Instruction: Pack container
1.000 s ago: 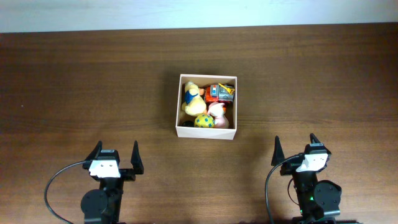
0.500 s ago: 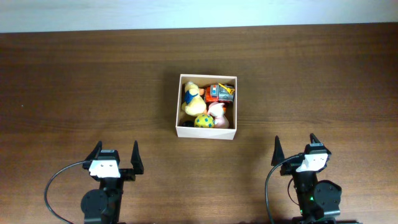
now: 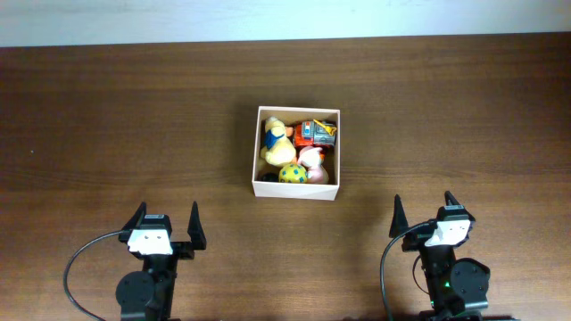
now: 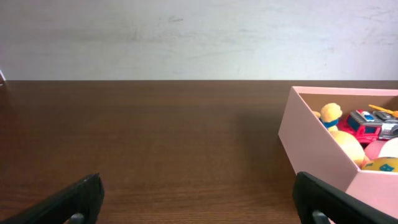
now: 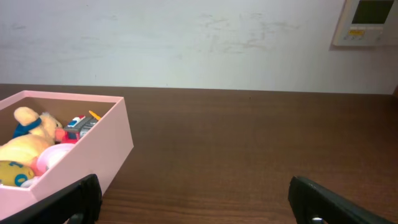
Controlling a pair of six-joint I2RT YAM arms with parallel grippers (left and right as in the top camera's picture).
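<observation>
Overhead I see the container [image 3: 297,189] mid worktop [image 3: 134,116], yellow duck [image 3: 275,143], red car [image 3: 315,133], spotted ball [image 3: 292,173] and pink toy [image 3: 312,160] inside it, my left hand [image 3: 167,216] and right hand [image 3: 424,205] both spread wide, well apart from it.

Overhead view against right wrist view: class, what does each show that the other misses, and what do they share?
Only overhead: the left hand, open. Only right wrist: a white wall panel. Both: the container holding a yellow plush toy, toy truck and dotted ball, on the brown table.
</observation>
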